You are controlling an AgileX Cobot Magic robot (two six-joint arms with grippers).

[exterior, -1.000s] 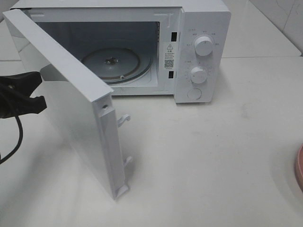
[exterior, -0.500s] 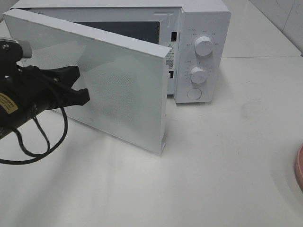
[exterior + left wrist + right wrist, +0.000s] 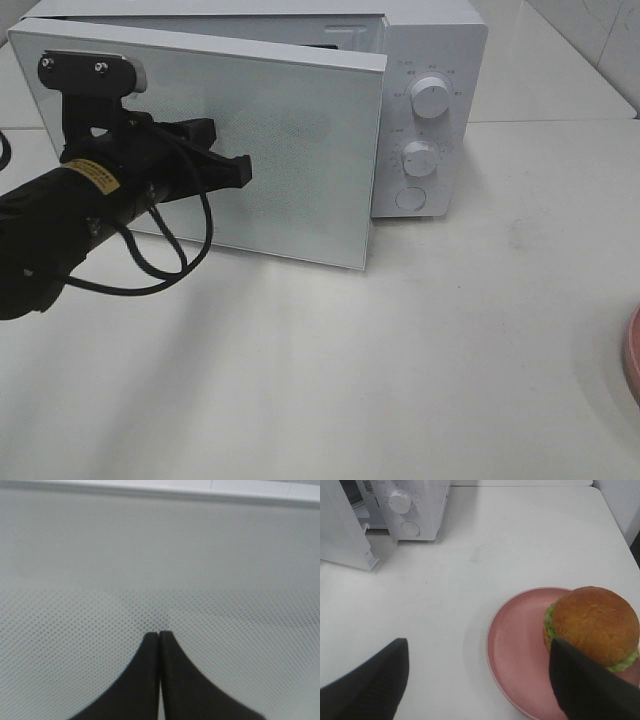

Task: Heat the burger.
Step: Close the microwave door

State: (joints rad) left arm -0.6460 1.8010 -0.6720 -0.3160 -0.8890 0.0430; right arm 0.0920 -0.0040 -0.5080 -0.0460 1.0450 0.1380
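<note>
high: faces microwave (image 3: 425,110) front | left wrist: close on door (image 3: 160,570) | right wrist: above plate (image 3: 520,650), microwave shared

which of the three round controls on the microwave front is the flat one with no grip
The bottom button, lowest on the microwave's panel. It sits flush and plain, while the top knob and middle knob above it stick out with raised grips.

Closed gripper (image 3: 159,634) against dotted door (image 3: 160,570)

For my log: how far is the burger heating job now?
Done: the burger is out of the microwave, back on the pink plate. In hand: left gripper, jaws closed, presses the nearly shut microwave door. Left: left gripper must only finish shutting the door.
</note>
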